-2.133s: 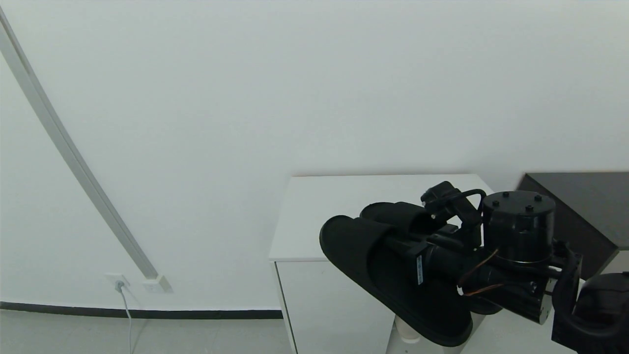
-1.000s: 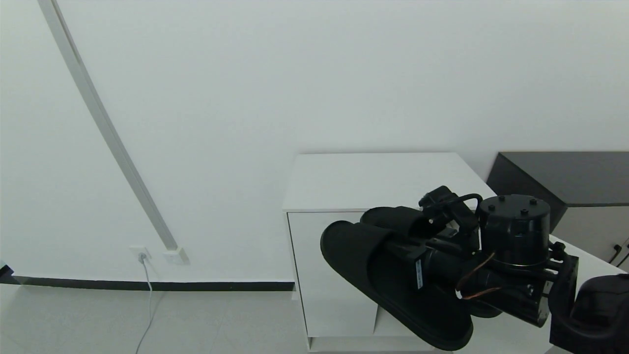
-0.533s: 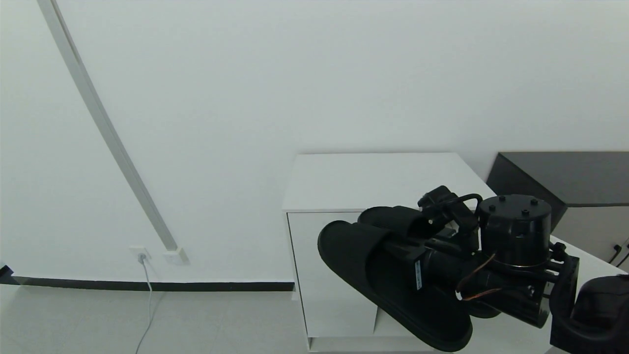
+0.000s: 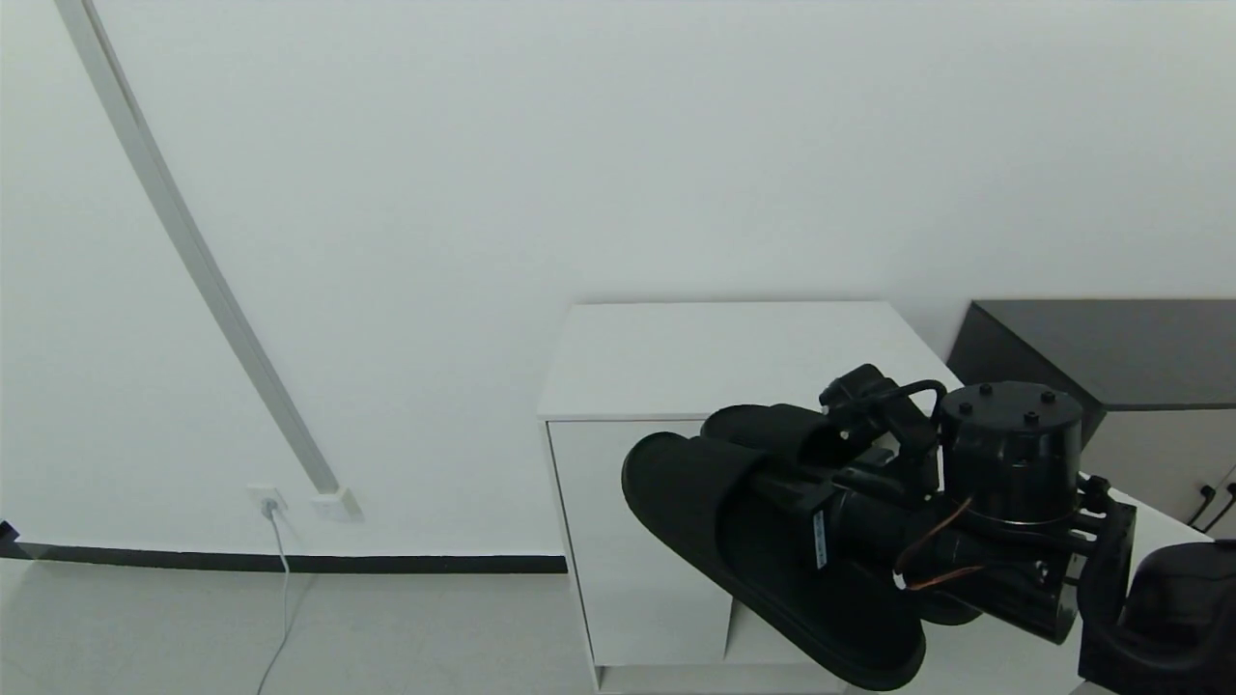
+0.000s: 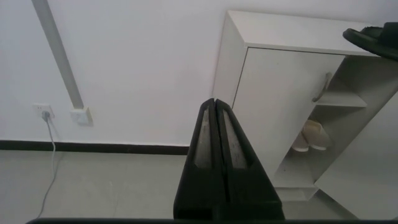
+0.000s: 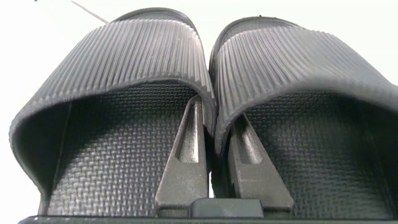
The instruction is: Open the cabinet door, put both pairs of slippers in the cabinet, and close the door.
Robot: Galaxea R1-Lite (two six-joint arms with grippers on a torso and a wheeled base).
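The slippers (image 4: 772,541) hang in front of the cabinet (image 4: 715,357), another pair (image 5: 311,135) inside it.

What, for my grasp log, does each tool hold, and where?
The right tool pinches the black slippers by their touching inner strap edges. The left tool is shut, empty.

floor (image 4: 145,627): pale grey; white cabinet (image 4: 637,541) stands on it, back to the wall
cabinet: its right half is open
shelf (image 5: 339,102): inside the open half
below shelf: pair of pale slippers (image 5: 313,135), side by side
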